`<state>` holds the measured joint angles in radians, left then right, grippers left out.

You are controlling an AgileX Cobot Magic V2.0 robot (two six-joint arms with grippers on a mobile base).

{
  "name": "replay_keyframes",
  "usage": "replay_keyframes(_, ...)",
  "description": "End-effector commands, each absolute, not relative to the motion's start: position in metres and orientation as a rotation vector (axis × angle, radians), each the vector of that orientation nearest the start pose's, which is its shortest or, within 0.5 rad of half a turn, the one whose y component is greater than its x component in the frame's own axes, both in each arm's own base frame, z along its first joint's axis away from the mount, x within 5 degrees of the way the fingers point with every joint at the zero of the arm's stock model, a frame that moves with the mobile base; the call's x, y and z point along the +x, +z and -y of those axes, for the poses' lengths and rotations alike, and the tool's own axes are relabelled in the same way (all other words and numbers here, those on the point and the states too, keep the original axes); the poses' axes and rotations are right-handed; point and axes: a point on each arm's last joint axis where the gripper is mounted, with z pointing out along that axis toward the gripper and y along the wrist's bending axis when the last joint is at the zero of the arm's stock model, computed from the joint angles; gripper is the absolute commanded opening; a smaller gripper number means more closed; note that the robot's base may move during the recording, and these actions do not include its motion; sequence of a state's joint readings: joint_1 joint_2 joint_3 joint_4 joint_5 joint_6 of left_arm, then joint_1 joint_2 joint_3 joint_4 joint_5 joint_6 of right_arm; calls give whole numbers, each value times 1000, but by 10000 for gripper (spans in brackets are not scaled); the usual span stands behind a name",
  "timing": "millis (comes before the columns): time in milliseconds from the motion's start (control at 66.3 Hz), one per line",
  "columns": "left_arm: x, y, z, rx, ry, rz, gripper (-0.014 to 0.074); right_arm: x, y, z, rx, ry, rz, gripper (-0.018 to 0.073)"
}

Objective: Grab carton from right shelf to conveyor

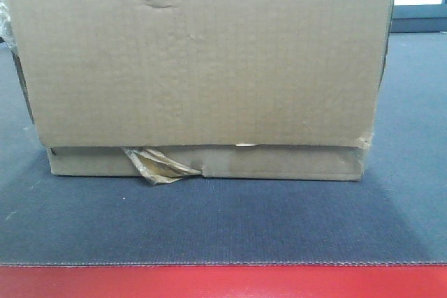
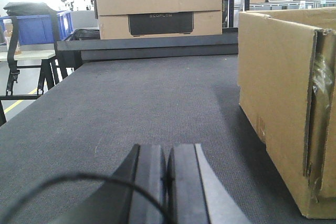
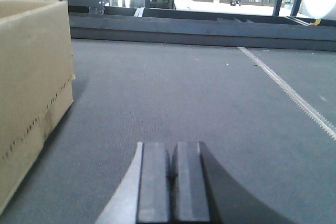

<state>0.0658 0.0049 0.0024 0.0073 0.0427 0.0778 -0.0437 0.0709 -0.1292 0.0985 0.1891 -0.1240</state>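
The carton (image 1: 202, 61), wide brown corrugated cardboard with a dented top edge and wrinkled yellowish tape at its lower seam, rests on the dark grey-blue conveyor (image 1: 223, 221) behind its red border strip. In the left wrist view the carton (image 2: 283, 103) stands to the right of my left gripper (image 2: 167, 153), which is shut and empty, low over the belt (image 2: 136, 98). The right wrist view has the carton (image 3: 29, 82) at the left, apart from my right gripper (image 3: 172, 150), also shut on nothing above the belt (image 3: 199, 93). The shelf is out of view.
A second cardboard box (image 2: 157, 4) with a black label stands beyond the belt's far end. A blue plastic bin (image 2: 37, 27) sits on a table at the left. Dark frame rails (image 3: 199, 24) and racks line the far side. A pale seam (image 3: 286, 90) crosses the belt.
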Motion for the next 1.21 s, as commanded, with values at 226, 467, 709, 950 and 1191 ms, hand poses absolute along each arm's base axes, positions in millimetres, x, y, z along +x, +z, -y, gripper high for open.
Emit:
replay_keyframes(226,56,210,-4,12,113,-1515,0,56,208,2,22,-46,-1540,-67)
replay_keyframes(467,56,210,-4,12,113,-1515,0,56,209,2,22,-47,-1535,-67)
replay_keyframes(709,56,210,-4,12,113,-1515,0,56,209,2,22,-47,-1535,-67)
replay_keyframes(950,56,210,-4,12,113,-1515,0,56,209,2,22,-47,-1535,-67)
replay_keyframes(1191,56,210,-4,12,113,-1515,0,56,209,2,22,-47,-1535,-67)
